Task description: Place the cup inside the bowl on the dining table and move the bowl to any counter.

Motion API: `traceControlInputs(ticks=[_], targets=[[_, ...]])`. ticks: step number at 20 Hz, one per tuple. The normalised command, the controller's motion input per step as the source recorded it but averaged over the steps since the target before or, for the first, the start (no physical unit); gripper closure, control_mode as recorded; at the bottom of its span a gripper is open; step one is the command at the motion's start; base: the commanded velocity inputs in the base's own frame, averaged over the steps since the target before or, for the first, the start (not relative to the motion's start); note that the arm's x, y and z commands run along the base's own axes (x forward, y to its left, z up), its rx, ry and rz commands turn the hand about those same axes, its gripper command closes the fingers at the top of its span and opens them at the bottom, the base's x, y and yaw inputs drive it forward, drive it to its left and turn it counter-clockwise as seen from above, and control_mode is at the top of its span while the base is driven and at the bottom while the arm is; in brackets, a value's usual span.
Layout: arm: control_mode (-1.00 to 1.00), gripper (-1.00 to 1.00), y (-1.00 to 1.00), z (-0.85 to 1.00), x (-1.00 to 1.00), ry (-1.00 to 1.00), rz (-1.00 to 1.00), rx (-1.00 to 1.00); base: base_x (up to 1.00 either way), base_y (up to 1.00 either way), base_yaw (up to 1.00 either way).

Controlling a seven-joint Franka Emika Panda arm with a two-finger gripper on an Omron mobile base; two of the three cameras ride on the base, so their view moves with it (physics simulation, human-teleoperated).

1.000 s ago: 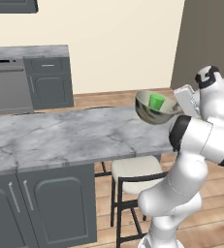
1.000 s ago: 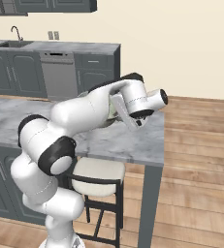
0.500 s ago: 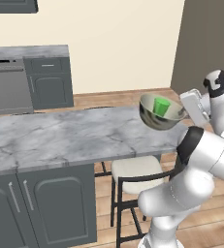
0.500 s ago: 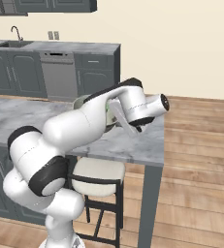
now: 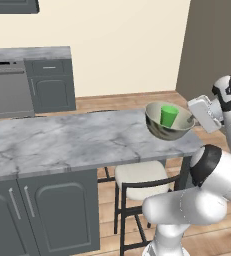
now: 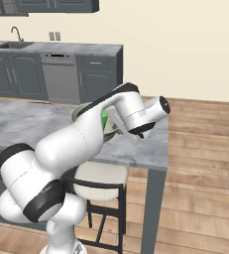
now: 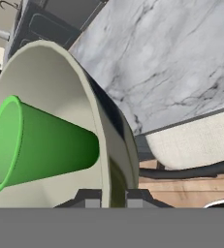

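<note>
- The bowl [image 5: 169, 128] is round and mottled olive-green, dark and pale outside with a pale cream inside; in the left base view it sits right of centre, lifted clear above the right end of the dining table [image 5: 62, 142].
- The cup [image 5: 169, 115], a small bright green tapered tumbler, stands upright inside the bowl.
- In the hand view the bowl's wall [image 7: 91, 126] runs up the middle, with the cup [image 7: 40, 143] at lower left, its mouth toward the left edge.
- The gripper [image 7: 114, 199] pinches the bowl's rim, one finger on each side of the wall.
- A white-seated stool [image 5: 139, 176] stands under the table's right end, below the bowl.
- The counter [image 5: 29, 52] with dark cabinets lies at upper left, along the beige wall.
- In the right base view the white arm [image 6: 86, 139] covers most of the bowl; a green sliver [image 6: 105, 117] shows at centre.
</note>
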Motion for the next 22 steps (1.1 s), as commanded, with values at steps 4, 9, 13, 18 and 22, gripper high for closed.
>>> traceControlInputs(ticks=[4, 9, 13, 18, 22], targets=[[-1.00, 1.00, 0.00, 0.00, 0.00, 0.00, 0.00, 0.00, 0.00, 0.00, 0.00], [-1.00, 1.00, 0.00, 0.00, 0.00, 0.00, 0.00, 0.00, 0.00, 0.00, 0.00], [-1.00, 1.00, 0.00, 0.00, 0.00, 0.00, 0.00, 0.00, 0.00, 0.00, 0.00], [1.00, 1.00, 0.00, 0.00, 0.00, 0.00, 0.00, 0.00, 0.00, 0.00, 0.00], [1.00, 1.00, 0.00, 0.00, 0.00, 0.00, 0.00, 0.00, -0.28, 0.00, 0.00]])
